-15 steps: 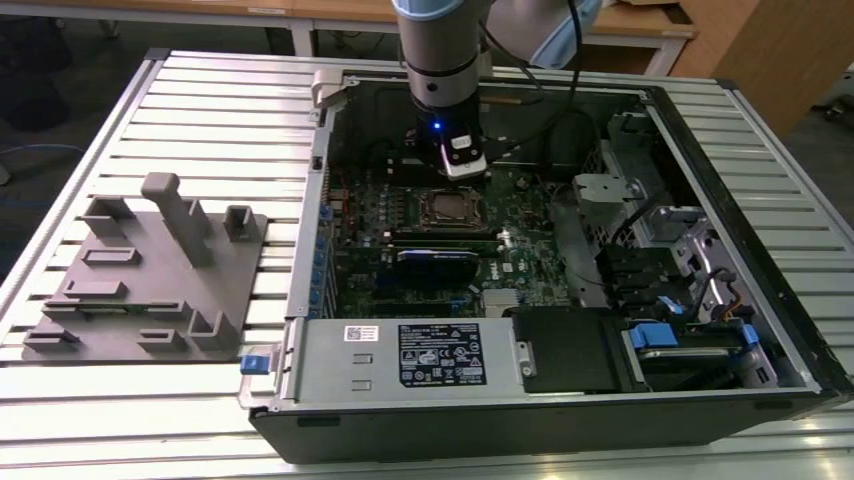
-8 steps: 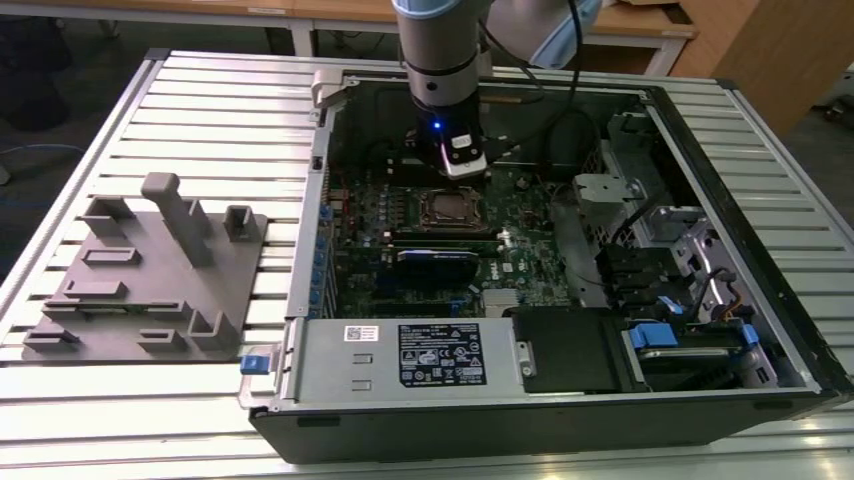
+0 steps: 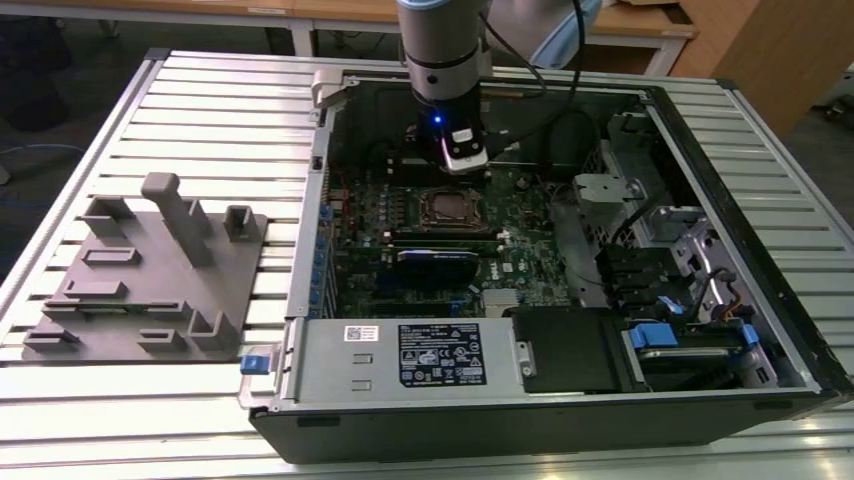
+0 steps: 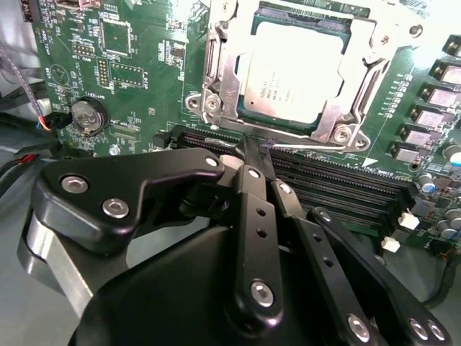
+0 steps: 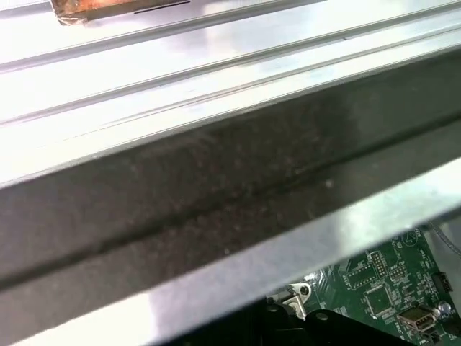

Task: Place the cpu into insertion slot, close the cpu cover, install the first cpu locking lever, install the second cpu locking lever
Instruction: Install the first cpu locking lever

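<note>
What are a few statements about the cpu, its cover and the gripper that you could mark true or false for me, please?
1. The cpu sits in the insertion slot. True.
2. The cpu cover stands raised, clear of the chip. False: it lies flat, framing the cpu.
3. The gripper holds the cpu. False: it is shut on nothing, with its tips beside the cover's edge, over the memory slots.
4. A grey fixture tray lies on the table, to the exterior view's left of the computer case. True.
</note>
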`<state>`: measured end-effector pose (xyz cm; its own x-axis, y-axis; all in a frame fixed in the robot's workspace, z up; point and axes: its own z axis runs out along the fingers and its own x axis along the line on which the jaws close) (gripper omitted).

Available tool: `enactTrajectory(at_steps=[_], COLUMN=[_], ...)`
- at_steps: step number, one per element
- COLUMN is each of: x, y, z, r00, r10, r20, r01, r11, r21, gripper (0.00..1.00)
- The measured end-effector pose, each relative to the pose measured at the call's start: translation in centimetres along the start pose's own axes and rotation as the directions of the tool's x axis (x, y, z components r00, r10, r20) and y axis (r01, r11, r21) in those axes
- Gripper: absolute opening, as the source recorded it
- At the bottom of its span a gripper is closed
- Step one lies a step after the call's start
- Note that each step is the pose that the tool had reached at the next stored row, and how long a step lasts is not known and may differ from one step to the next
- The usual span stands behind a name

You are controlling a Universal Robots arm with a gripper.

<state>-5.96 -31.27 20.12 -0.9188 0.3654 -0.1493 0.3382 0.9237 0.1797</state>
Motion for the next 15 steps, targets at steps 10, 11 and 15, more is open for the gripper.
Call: enactTrajectory(at_steps=[10,11,15], x=[0.04,0.07,0.23], y=[-0.16,-0.18,-0.29], z=[0.05,0.06,0.11], r00=[0.9998,0.9997,0.9996], r10=[0.001,0.002,0.004], r20=[0.021,0.0226,0.0287], r01=[-0.001,-0.001,-0.002], r11=[0.9996,0.9995,0.9988], r21=[-0.0267,-0.0313,-0.0482], gripper=[0.1,0.1,0.1])
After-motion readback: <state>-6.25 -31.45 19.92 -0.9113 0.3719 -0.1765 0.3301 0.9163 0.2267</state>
